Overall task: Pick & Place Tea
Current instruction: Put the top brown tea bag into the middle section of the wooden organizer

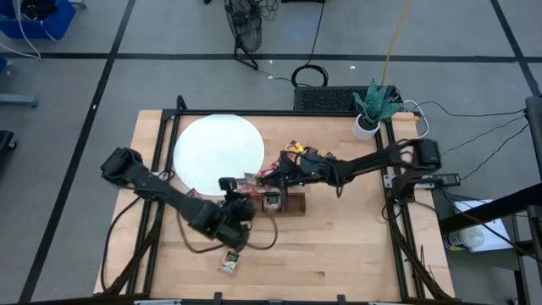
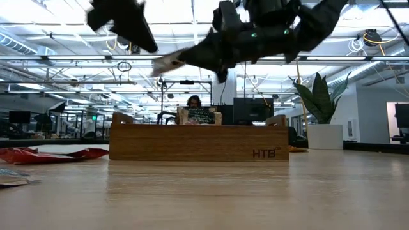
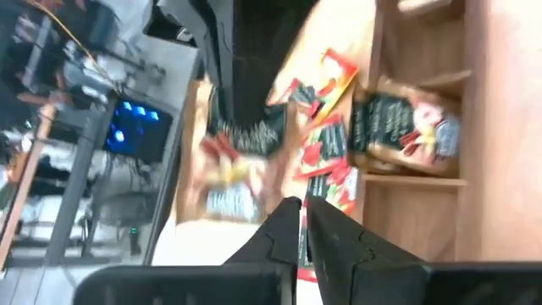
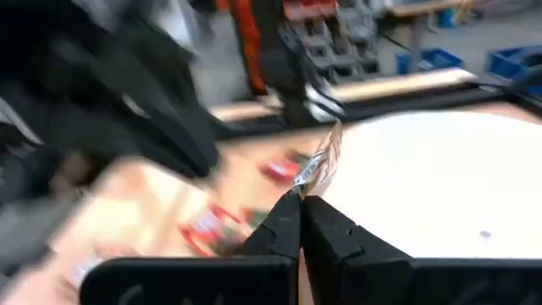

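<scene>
Wooden table (image 1: 339,246): R gripper (image 4: 301,202) above tray (image 1: 284,203), pinched shut on tea sachet (image 4: 320,165). L gripper (image 3: 303,216) beside tray, closed, empty.

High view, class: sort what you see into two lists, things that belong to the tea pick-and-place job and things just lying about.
Job:
tea sachet, pinched in the right end effector beside the disc
red sachets on the table
lone sachet at the table's front
wooden tray, probably the target
left end effector, near the tray

Lying about:
white disc
potted plant
</scene>
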Tool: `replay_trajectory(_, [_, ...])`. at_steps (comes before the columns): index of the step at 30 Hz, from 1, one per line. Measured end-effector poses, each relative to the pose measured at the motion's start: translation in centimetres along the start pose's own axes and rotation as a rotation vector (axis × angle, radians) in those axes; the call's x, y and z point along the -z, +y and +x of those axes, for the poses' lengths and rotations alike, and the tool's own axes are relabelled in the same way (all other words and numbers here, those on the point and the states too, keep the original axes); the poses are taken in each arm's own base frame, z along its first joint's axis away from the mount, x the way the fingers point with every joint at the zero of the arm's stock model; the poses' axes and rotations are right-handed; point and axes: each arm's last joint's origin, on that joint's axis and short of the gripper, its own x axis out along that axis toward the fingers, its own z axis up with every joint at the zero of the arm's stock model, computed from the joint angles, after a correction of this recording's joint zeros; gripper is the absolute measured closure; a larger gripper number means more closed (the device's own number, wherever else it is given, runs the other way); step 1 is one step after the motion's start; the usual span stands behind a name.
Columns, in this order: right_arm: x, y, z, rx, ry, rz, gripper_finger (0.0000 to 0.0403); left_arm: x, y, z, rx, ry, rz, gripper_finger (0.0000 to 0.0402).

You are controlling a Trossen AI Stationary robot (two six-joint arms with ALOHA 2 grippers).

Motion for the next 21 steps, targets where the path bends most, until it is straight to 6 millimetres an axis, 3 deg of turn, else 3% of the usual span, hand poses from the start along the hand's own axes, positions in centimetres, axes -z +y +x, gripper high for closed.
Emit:
replay_trajectory(5, [-2.9, 1.8, -3.0, 0.021, 0.168, -0.125, 0.0403, 2.4, 0.2, -1.3, -0.069, -0.117, -0.089, 0.0369])
replay_trajectory(8, [-4.9, 3.7, -4.2, -0.082, 0.273, -0.222, 0.0403, 4.2, 0.6, -1.5, -0.067, -0.168, -0.149, 0.0369])
replay_trajectory(12, [-6.8, 6.9, -4.4, -0.316, 0.405, -0.331, 0.0403, 5.4, 1.6, -0.9, -0.044, -0.222, -0.245, 0.0369])
replay_trajectory(14, [-7.5, 7.9, -3.9, -0.348, 0.464, -0.355, 0.0403, 5.8, 2.1, -0.3, -0.024, -0.228, -0.274, 0.0369])
replay_trajectory(17, [-6.7, 7.6, -2.2, -0.305, 0.583, -0.387, 0.0403, 6.3, 2.6, 0.6, 0.018, -0.231, -0.319, 0.0369])
replay_trajectory(21, [-4.0, 6.6, 0.3, -0.298, 0.756, -0.396, 0.0403, 6.6, 2.8, 1.9, 0.05, -0.221, -0.337, 0.0369])
